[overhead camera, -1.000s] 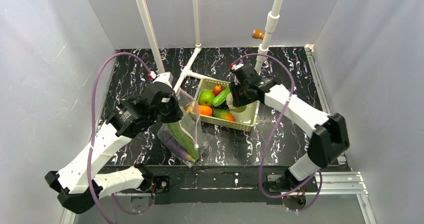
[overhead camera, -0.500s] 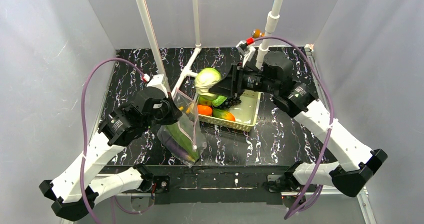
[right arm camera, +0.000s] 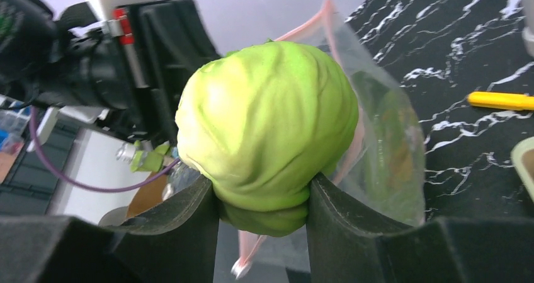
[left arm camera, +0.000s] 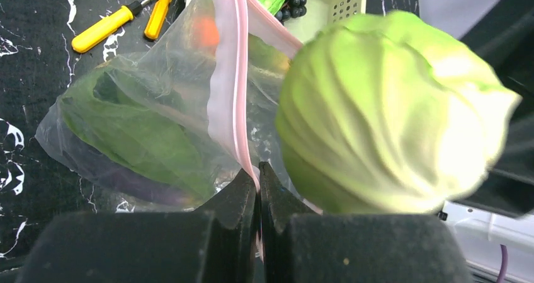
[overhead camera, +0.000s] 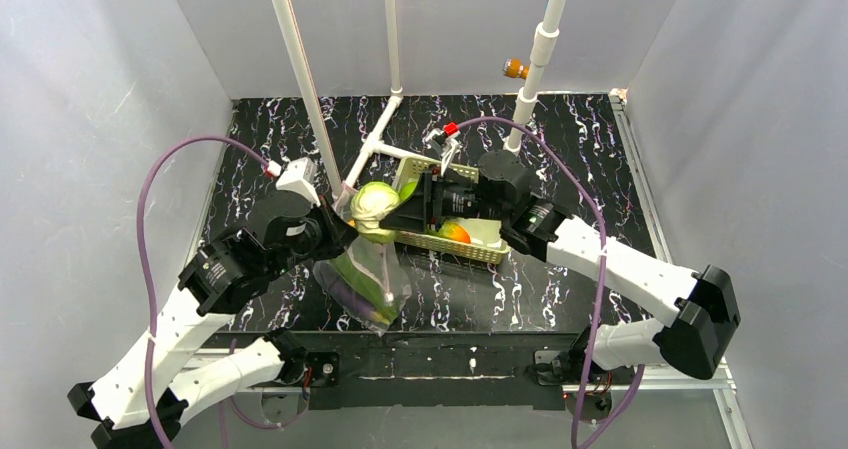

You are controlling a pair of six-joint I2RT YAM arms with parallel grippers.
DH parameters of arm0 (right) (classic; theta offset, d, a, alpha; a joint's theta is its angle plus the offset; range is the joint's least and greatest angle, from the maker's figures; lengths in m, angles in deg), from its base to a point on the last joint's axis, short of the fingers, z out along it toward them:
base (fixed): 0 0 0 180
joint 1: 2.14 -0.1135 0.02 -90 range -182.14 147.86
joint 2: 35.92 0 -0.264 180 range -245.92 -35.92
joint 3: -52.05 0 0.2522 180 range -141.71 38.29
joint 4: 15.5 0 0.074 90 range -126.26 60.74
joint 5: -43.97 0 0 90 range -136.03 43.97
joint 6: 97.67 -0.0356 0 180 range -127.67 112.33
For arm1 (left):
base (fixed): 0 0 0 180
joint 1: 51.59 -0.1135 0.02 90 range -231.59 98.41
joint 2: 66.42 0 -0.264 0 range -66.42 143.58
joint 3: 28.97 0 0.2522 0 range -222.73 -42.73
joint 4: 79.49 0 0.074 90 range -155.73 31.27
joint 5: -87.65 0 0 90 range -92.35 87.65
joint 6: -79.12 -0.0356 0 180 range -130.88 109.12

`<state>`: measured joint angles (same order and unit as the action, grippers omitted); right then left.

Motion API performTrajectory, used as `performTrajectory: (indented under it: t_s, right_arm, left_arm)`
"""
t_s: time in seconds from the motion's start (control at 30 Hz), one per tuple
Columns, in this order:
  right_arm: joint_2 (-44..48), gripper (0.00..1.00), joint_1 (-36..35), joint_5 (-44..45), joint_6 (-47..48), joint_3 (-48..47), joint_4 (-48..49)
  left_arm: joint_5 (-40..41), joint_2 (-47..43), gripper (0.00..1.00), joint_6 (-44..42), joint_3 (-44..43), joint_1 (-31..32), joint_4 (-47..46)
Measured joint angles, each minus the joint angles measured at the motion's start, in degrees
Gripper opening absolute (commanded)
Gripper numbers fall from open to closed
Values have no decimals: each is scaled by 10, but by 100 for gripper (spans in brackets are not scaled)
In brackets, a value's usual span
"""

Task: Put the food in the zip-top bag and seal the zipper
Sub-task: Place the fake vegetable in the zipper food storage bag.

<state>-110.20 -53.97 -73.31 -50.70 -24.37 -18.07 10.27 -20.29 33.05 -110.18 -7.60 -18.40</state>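
Observation:
My right gripper (overhead camera: 392, 214) is shut on the round pale-green cabbage (overhead camera: 372, 202), holding it in the air at the mouth of the zip-top bag (overhead camera: 365, 279). The cabbage fills the right wrist view (right arm camera: 267, 128) and the left wrist view (left arm camera: 384, 113). My left gripper (left arm camera: 258, 176) is shut on the pink zipper strip (left arm camera: 230, 81) and holds the bag's mouth up. The bag hangs to the table. The green leaves (left arm camera: 138, 132) and the dark-purple eggplant (overhead camera: 358, 304) lie inside it.
The pale yellow-green basket (overhead camera: 470, 245) with an orange-red fruit stands behind the bag, right of centre. White pipe posts (overhead camera: 300, 69) rise at the back. A yellow-handled tool (left arm camera: 110, 28) lies on the black marbled table beside the bag.
My right arm has carried the cabbage up from the basket and leftward to the bag's mouth. My left arm has kept the bag's edge lifted, shifting slightly.

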Motion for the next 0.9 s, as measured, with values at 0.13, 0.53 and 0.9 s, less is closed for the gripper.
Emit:
performTrajectory:
  t_s: [0.13, 0.53, 0.9]
  right_arm:
    - [-8, 18, -7, 53, 28, 0, -19]
    - [-29, 31, -112, 301, 227, -118, -244]
    - [-103, 41, -177, 472, 353, -243, -395]
  left_arm:
    - [0, -4, 0, 5, 0, 0, -2]
    - [-1, 23, 0, 2, -11, -3, 10]
    - [-16, 23, 0, 4, -36, -3, 8]
